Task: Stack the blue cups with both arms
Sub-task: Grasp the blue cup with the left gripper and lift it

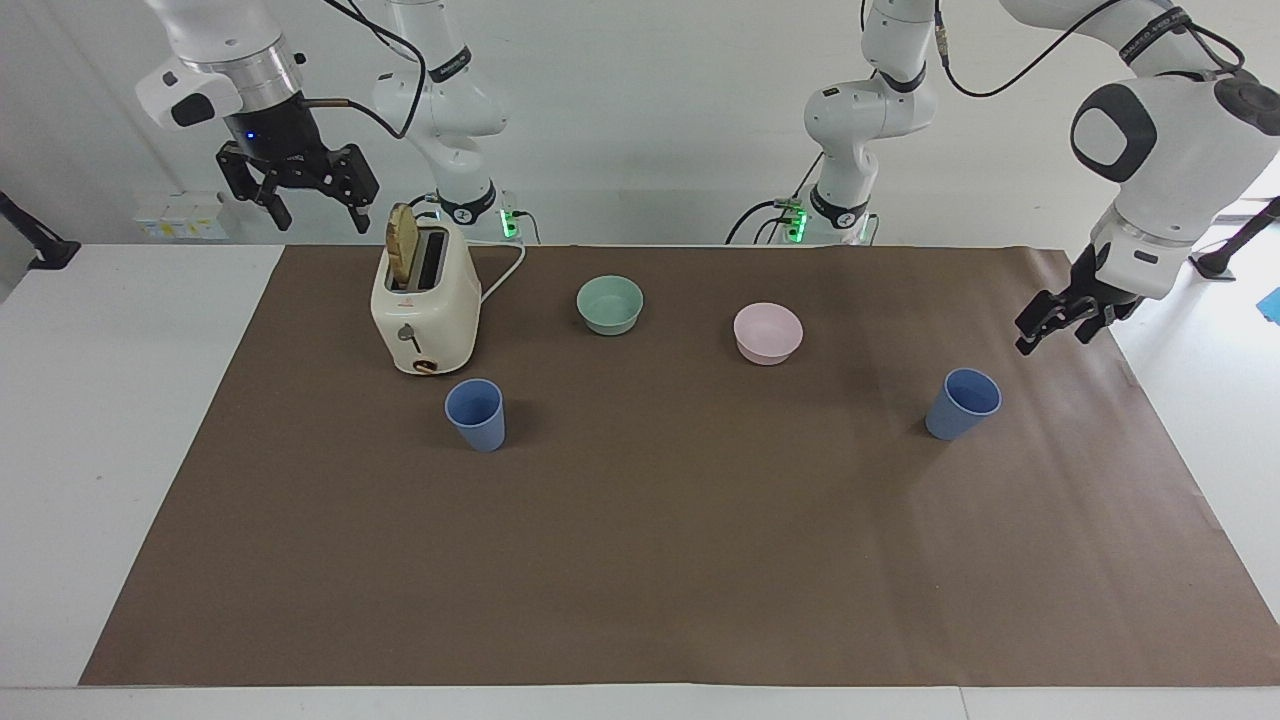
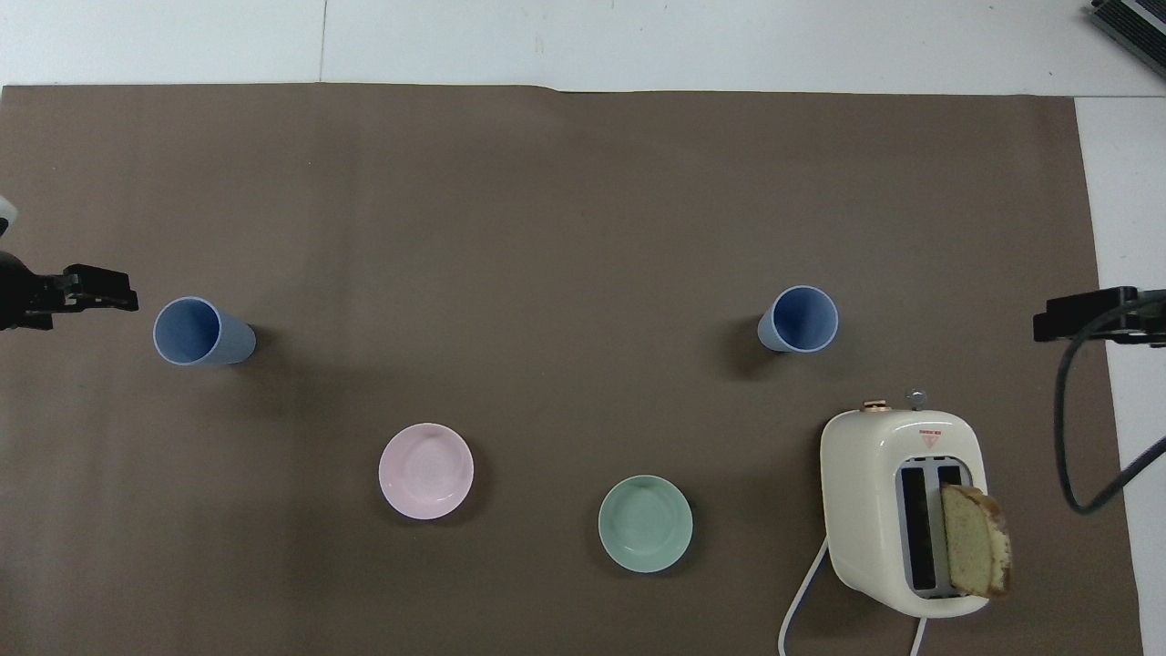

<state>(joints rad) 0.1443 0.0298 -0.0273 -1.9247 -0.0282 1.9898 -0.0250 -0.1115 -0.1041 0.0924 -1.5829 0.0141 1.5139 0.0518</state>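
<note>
Two blue cups stand upright and apart on the brown mat. One cup (image 1: 476, 413) is beside the toaster, also in the overhead view (image 2: 802, 319). The other cup (image 1: 963, 403) is toward the left arm's end, also in the overhead view (image 2: 196, 331). My left gripper (image 1: 1052, 340) is open and empty, in the air over the mat's edge beside that cup and apart from it; it shows in the overhead view (image 2: 109, 296) too. My right gripper (image 1: 300, 195) is open and empty, and waits high by the toaster, seen at the overhead view's edge (image 2: 1048, 326).
A cream toaster (image 1: 425, 310) with a bread slice (image 1: 402, 245) in it stands toward the right arm's end. A mint-green bowl (image 1: 610, 303) and a pink bowl (image 1: 768, 332) sit nearer to the robots than the cups. The brown mat (image 1: 640, 560) covers the table.
</note>
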